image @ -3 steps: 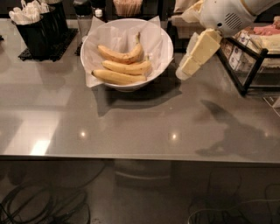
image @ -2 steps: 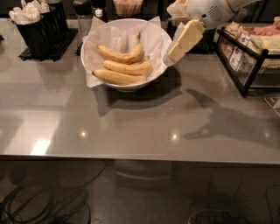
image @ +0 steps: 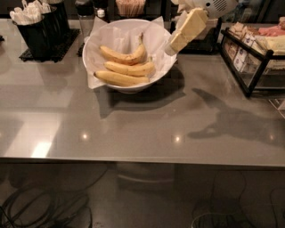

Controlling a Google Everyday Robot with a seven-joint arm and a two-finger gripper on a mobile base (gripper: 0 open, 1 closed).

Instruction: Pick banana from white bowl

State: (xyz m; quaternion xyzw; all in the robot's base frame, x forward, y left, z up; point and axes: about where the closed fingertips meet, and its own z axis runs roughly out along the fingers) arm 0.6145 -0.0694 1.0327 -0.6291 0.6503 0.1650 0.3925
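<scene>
The white bowl [image: 132, 87], lined with crinkled white paper, stands at the back middle of the grey table [image: 133, 129]. Three yellow bananas [image: 127, 68] lie side by side in it, stems to the right. My gripper [image: 173, 47] reaches in from the top right, cream-coloured and angled down to the left. Its tip hangs just above the bowl's right rim, beside the bananas' stem ends and not touching them. It holds nothing that I can see.
A black cutlery holder [image: 41, 27] with white plastic cutlery stands at the back left. A black wire basket [image: 252, 62] of packets stands at the right. A shaker [image: 84, 10] and a cup of sticks [image: 130, 7] stand behind the bowl. The table's front edge runs along the bottom.
My gripper has moved left from the wire basket's side to the bowl's right rim. The bowl and bananas have not moved on the table.
</scene>
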